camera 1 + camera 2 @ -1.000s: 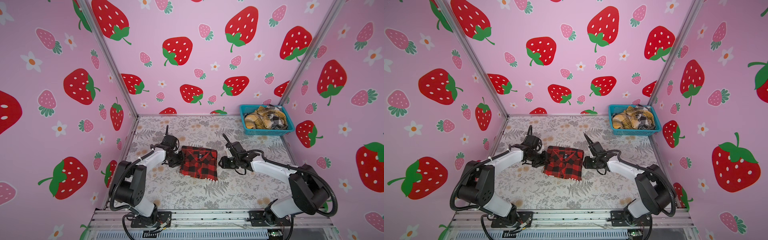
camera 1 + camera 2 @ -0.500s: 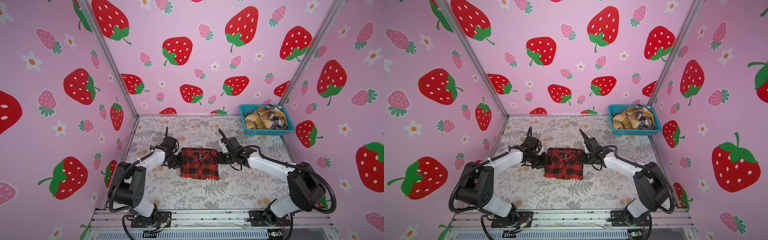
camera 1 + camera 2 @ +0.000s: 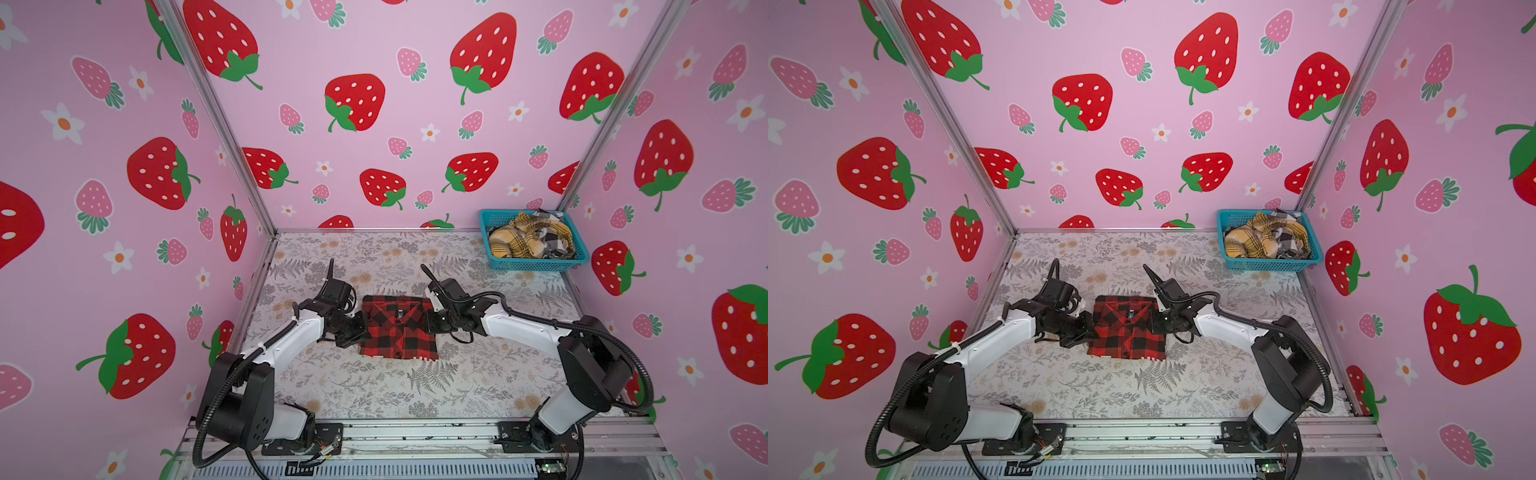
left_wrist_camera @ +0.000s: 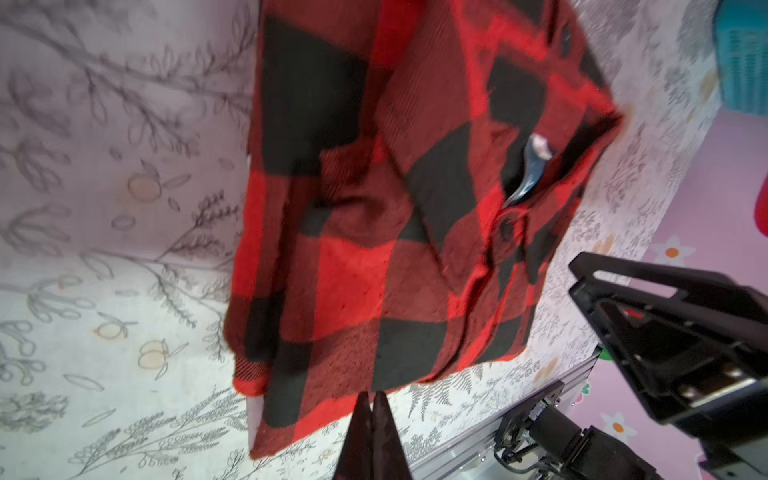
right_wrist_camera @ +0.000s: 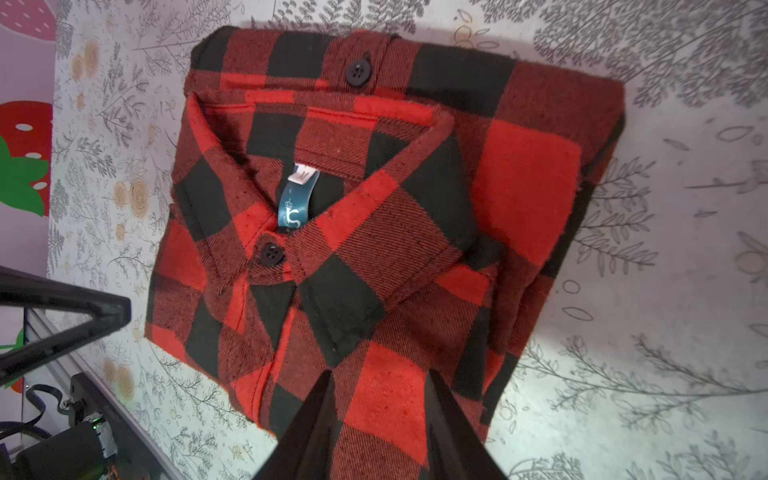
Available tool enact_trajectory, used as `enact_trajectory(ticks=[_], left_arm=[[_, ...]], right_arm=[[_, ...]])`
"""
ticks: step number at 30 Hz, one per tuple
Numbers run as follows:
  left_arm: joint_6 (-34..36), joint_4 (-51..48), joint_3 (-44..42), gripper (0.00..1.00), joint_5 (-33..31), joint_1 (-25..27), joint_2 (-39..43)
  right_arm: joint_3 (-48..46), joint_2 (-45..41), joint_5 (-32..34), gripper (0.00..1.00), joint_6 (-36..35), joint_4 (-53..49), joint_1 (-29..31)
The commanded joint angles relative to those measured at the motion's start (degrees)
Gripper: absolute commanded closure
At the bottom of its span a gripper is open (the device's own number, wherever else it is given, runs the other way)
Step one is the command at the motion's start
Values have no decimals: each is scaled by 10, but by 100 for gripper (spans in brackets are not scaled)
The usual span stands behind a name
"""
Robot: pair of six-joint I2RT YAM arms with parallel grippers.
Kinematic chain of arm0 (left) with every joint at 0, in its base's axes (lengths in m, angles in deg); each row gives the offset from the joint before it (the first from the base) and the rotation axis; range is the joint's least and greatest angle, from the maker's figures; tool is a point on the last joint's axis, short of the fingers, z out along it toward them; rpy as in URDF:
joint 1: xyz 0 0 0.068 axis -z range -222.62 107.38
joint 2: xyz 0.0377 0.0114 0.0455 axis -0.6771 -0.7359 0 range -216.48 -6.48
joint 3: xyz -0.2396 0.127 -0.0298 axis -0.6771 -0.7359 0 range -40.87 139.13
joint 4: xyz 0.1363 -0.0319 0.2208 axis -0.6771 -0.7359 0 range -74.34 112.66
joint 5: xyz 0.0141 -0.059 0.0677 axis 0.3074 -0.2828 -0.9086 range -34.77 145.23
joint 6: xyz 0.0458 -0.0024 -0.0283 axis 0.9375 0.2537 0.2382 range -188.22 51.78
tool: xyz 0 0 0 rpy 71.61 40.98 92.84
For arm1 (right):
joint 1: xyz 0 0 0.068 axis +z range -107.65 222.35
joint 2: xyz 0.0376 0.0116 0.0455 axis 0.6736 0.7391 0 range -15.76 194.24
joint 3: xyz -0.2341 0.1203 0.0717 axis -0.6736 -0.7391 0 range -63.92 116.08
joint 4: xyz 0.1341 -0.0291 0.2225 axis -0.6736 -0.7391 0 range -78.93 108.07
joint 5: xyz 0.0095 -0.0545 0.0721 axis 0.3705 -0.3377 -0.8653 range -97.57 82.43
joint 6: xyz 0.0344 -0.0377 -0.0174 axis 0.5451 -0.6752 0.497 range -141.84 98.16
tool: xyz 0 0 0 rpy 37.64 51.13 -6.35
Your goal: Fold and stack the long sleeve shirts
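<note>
- Right pincer (image 3: 428,323) has swung in from off to the side and now sits over one side edge of the red-and-black shirt (image 3: 395,332). The left pincer (image 3: 360,329) has also shifted, a little toward the front and up, at the opposite edge.
- Shirt looks squarer than a second ago. It's a folded rectangle, collar and neck label up, flat on the table (image 3: 374,386), directly between the two pincers.
- Right pincer: fingers (image 5: 446,415) apart, with cloth showing under the gap in the wrist view (straddling, not clamped, as far as I can see).
- Left pincer: fingers (image 4: 357,440) pressed together, tips right at the shirt's edge. Can't tell if any cloth is pinched.
- My read: the fold looks done, so this is tidy-up or set-up for sliding it to a stack spot.
- Basket (image 3: 536,264), well beyond the right pincer, holds crumpled plaid shirts (image 3: 515,241), so there's more left to fold.
</note>
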Motion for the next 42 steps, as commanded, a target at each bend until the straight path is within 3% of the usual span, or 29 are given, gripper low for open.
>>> enact_trajectory(ticks=[1,7,17,18,22,24,30,36,39,42], left_arm=[[-23,5,-19,100,21,1,-2],[-33,43,-34,100,34,1,-58],[-34,57,-50,100,33,1,-69],[-33,51,-42,97,37,1,-59],[-6,-10,17,61,-3,0,3],[18,-43,46,53,-36,-11,22],[40,-42,48,55,-25,-84,1],[44,3,30,53,5,-92,-18],[31,33,15,53,65,-101,-50],[28,59,-1,48,63,-102,-61]], right_arm=[[-6,7,9,63,13,9,1],[-23,20,13,66,26,15,-5],[-42,31,2,67,30,33,-7],[-40,29,3,67,29,31,-7],[-33,21,6,67,25,21,-8],[-31,16,9,67,23,16,-9],[-34,-2,17,67,25,13,-10],[-50,-15,21,66,28,14,-15],[-58,-21,22,65,29,15,-20],[-62,-30,23,61,28,14,-26]])
